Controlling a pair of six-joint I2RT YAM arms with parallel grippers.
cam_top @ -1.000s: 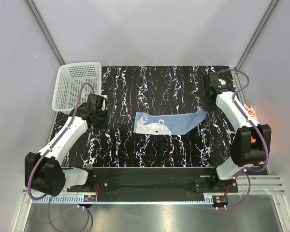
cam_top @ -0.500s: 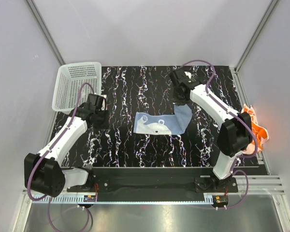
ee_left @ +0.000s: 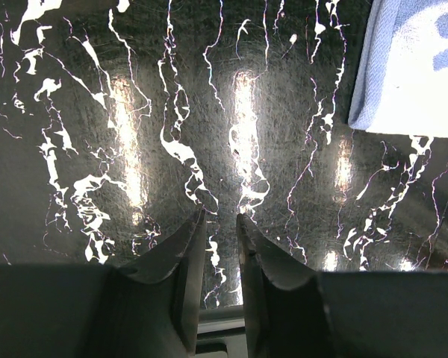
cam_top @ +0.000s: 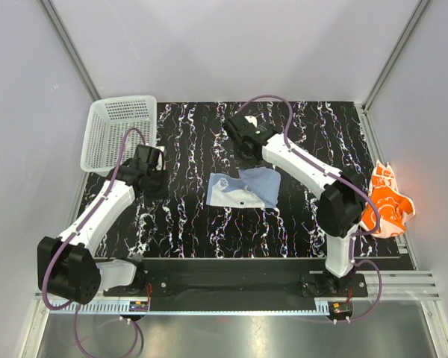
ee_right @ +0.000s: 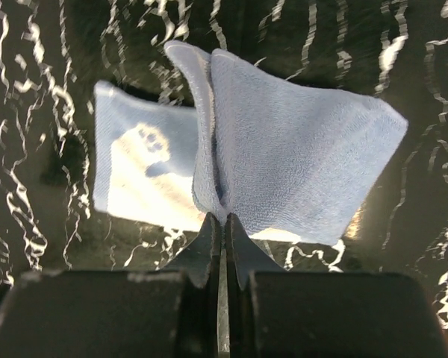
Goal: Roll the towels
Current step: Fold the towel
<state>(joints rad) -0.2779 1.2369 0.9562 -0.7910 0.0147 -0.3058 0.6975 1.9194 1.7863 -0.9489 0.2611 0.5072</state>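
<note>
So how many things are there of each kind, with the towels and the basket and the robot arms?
Towels: 2 (blue towel, orange towel)
Baskets: 1 (white basket)
Robot arms: 2 (left arm, right arm)
Total: 5

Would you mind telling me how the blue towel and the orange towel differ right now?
The blue towel lies in the middle of the table, while the orange towel sits at its right edge. The blue towel is mostly flat with one side lifted; the orange towel is crumpled in a heap. The right hand pinches the blue towel; nothing touches the orange towel. Both are small printed cloths, neither rolled yet.
</note>
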